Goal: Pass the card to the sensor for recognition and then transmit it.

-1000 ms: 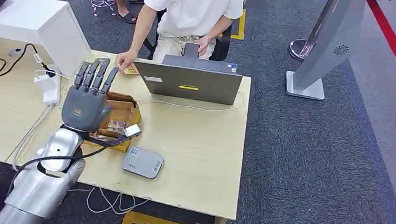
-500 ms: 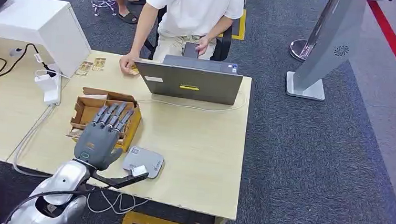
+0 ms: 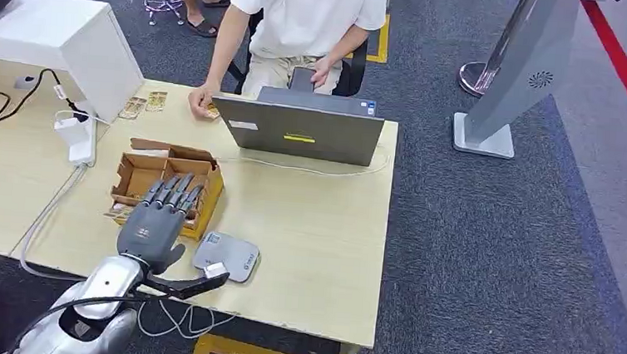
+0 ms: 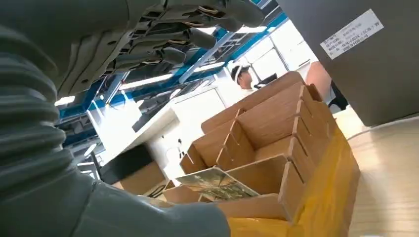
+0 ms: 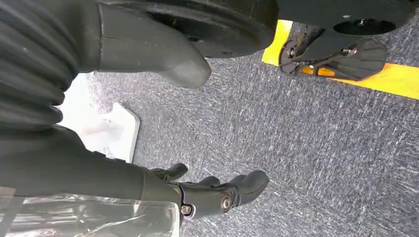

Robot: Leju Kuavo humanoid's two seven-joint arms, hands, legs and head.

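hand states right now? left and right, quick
Left hand: open, fingers spread above the cardboard box, holding nothing.
Right hand: hangs over the carpet, fingers extended, nothing visible in them; it is open.

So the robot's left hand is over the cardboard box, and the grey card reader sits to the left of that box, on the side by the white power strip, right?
Not quite. The left hand is over the cardboard box, but the grey card reader lies at the box's near right corner, towards the table's front edge. The white power strip is on the box's other side. The head view shows this.
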